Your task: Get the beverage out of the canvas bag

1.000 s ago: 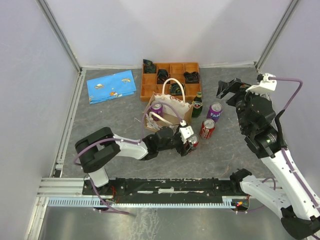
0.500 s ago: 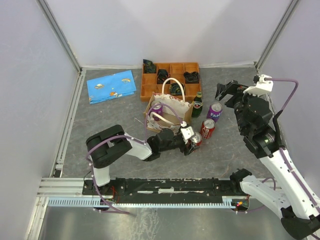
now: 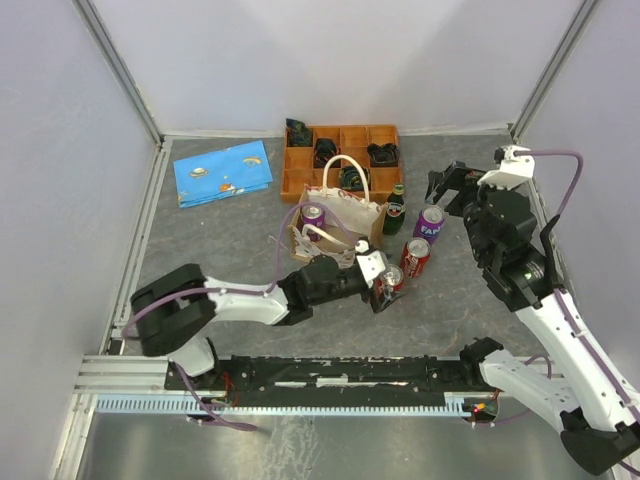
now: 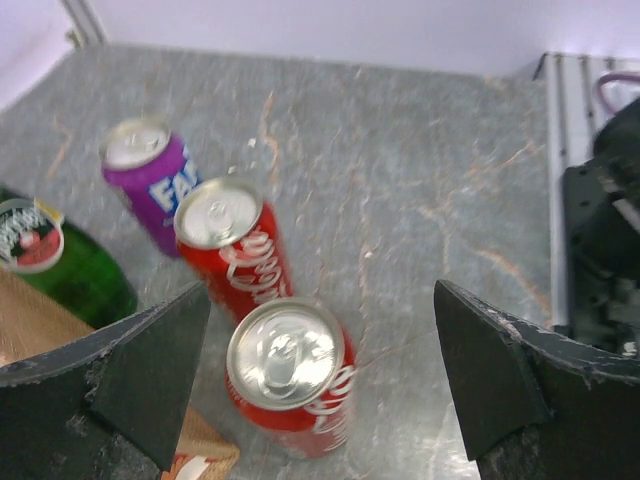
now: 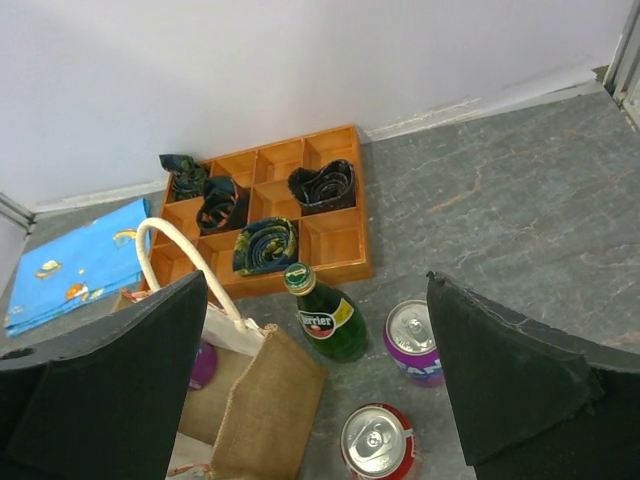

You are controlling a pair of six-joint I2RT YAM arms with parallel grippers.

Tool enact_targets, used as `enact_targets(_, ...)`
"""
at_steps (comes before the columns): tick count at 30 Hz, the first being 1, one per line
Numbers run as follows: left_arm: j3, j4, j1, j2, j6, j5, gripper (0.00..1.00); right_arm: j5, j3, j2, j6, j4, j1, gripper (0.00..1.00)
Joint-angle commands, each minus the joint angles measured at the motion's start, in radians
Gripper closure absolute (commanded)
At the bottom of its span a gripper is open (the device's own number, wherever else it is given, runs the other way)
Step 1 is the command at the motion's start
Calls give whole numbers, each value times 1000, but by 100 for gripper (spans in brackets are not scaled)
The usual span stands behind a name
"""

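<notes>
Red can [image 4: 290, 372] stands upright near-right of bag [image 3: 338, 228], untouched between left gripper's [image 4: 320, 296] spread fingers; right gripper [image 3: 446, 185] spread too.

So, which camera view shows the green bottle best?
The right wrist view: the green bottle shows cap, neck and label clearly. The top external view shows it small. The left wrist view catches only part at its left edge.

The canvas bag [image 3: 348, 236] is cream with white handles, two cans [image 4: 290, 375] [image 4: 230, 235] red with white script, the third can [image 4: 150, 178] purple, the bottle [image 5: 332, 325] green, the tray [image 5: 332, 242] orange, the cloth [image 3: 222, 172] blue, the tabletop [image 4: 400, 180] veined grey.
</notes>
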Motion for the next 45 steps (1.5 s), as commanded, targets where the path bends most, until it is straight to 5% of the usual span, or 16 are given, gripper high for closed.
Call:
enact_targets(1, 38, -134, -84, -157, 141, -76, 1, -45, 83, 44, -55, -15, -1, 3)
enact_targets(13, -154, -265, -91, -659, 235, -499, 1, -383, 364, 347, -105, -219, 21, 22)
enact_targets(23, -341, -398, 0, -986, 130, -848, 1, -321, 493, 599, -205, -238, 234, 23)
enact_targets(28, -360, -628, 86, -1118, -8, -934, 1, -342, 558, 716, -236, -243, 285, 20)
enact_targets(37, -381, -853, 235, -1211, -187, -897, 1, -328, 671, 936, -254, -243, 303, 18)
enact_targets(45, -353, -855, 408, -1040, -262, -722, 1, -323, 747, 1060, -239, -249, 303, 16)
